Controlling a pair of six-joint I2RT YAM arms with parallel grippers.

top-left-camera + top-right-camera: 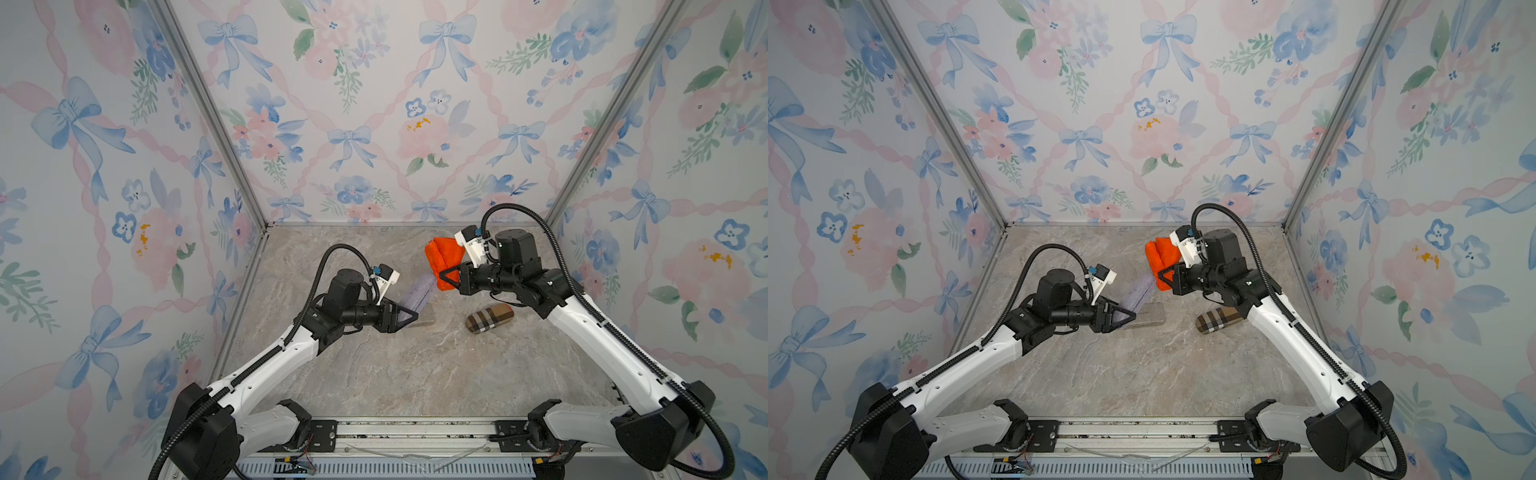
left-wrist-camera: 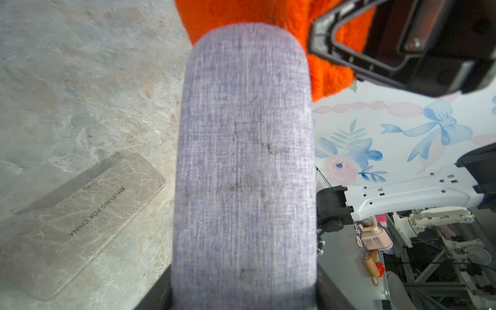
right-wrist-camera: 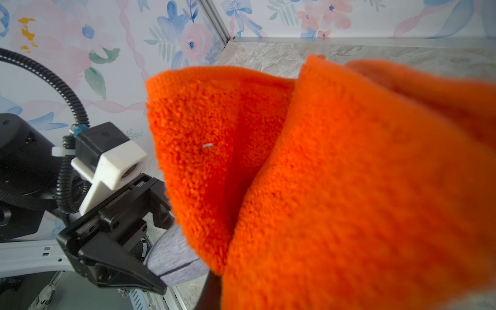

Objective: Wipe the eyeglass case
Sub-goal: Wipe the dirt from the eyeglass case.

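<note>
In both top views, the left gripper (image 1: 409,314) clasps one end of a lavender-grey woven-fabric eyeglass case (image 1: 420,291), lifted off the marbled tabletop (image 1: 374,374). The right gripper (image 1: 446,277) is clamped on an orange fluffy cloth (image 1: 441,253), whose lower edge appears to touch the case's far end. A plaid oblong case (image 1: 489,318) lies on the tabletop beneath the right arm. A flat stone-patterned case (image 1: 1152,318) rests just below the raised one.

The left wrist view is filled by the eyeglass case (image 2: 244,161), which runs away from the camera and shows faint dark smudges on its weave. The cloth (image 2: 330,72) is bunched behind its rounded end, and the flat case (image 2: 88,214) — lettered "REFUELING FOR CHINA" — sits on the table beside it.

The right wrist view shows the cloth (image 3: 349,188) folded in thick layers, overlapping the eyeglass case (image 3: 174,261) — itself pinched between the left gripper's black fingers (image 3: 120,264).
</note>
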